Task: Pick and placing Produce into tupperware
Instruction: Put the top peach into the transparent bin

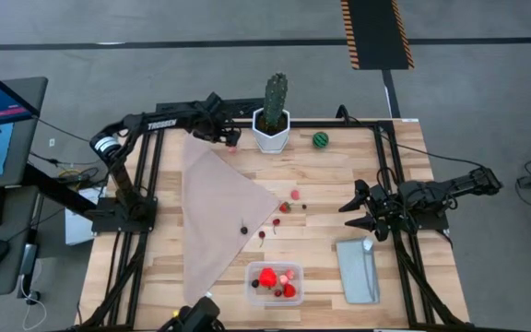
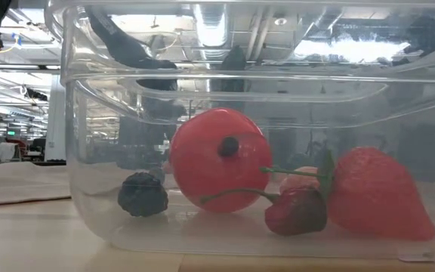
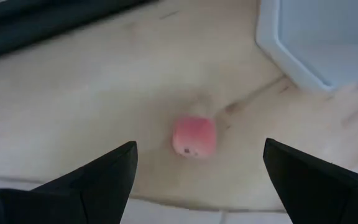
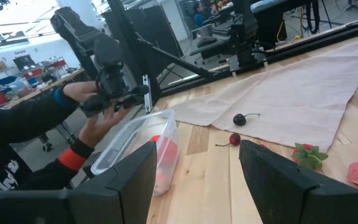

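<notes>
Between the wide-open fingers (image 3: 98, 177) of the left gripper (image 3: 197, 180) sits a pink fruit (image 3: 194, 136), not touched. Right gripper (image 4: 194, 180) waits with fingers apart, holding nothing.

Left arm is reaching along the table's far edge, its hand (image 1: 231, 138) pointing down with fingers (image 3: 98, 180) spread wide. Right arm is resting at the right side, hand (image 1: 350, 205) partly open, empty.

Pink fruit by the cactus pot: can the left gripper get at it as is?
Probably yes. The left gripper hangs open right over the pink fruit, bare wood around it; the white pot sits to one side, clear of the fingers.
</notes>
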